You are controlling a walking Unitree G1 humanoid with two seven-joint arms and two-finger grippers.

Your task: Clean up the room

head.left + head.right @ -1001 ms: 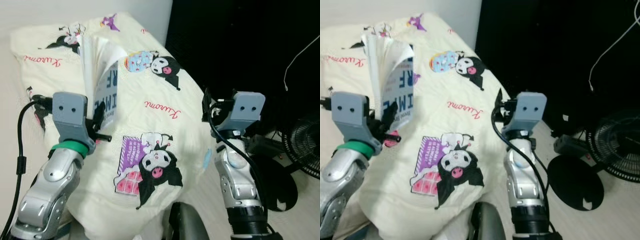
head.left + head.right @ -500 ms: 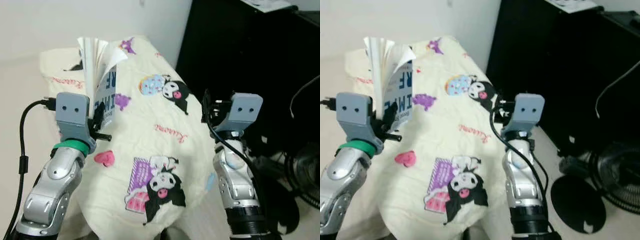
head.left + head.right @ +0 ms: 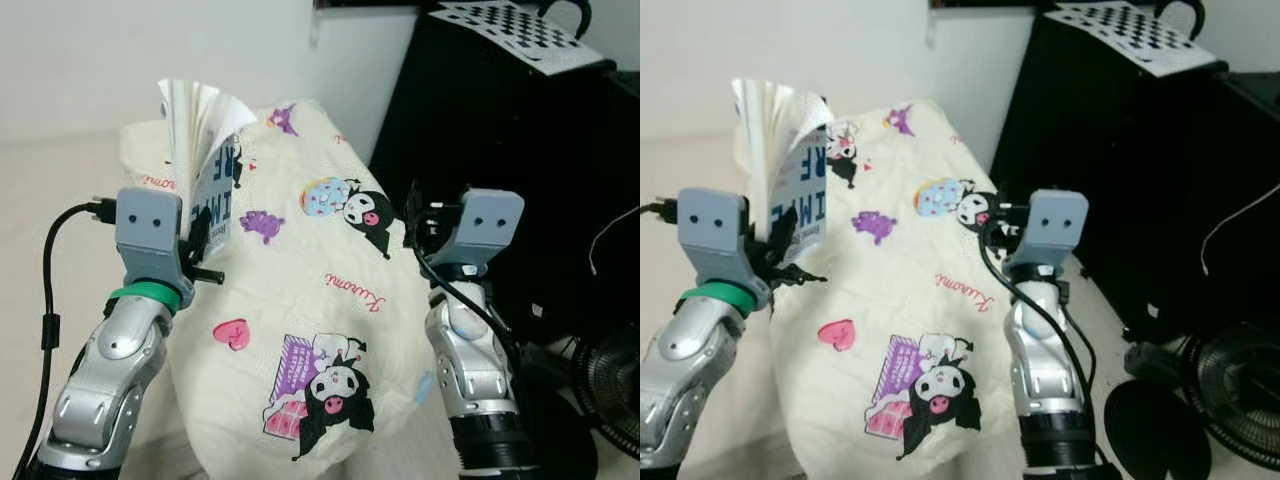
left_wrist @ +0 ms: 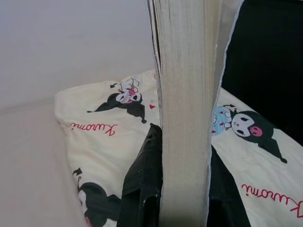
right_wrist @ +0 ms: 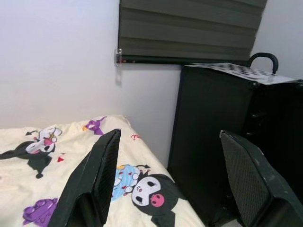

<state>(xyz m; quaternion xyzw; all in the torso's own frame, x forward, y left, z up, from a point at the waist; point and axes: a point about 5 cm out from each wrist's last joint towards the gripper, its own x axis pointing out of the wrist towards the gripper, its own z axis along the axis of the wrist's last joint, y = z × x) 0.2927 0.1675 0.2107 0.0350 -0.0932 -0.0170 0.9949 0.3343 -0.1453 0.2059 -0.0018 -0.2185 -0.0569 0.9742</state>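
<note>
Spreading across most of the scene is the bed [image 3: 60, 200], covered by a cream quilt [image 3: 310, 290] printed with cartoon characters and red script. Beside it on the robot's right stands a tall black cabinet [image 3: 520, 150] with a checkerboard sheet [image 3: 515, 25] on top, and a black floor fan [image 3: 610, 385] sits low near its foot.

Above the quilt, the left end effector [image 3: 196, 232] is clamped on the lower edge of a paperback book [image 3: 205, 160], holding it upright with its pages fanning open at the top; the left wrist view shows the black fingers [image 4: 142, 184] pressed against either side of the page block. The right end effector [image 5: 175, 179] is raised beside the quilt's edge, its two fingers spread wide and holding nothing.

The step in hand looks like carrying the lifted book away from the bed to where it belongs. The next move probably calls for keeping the grip firm, since the loose pages could flop, and finding a shelf or surface to set it down on.
</note>
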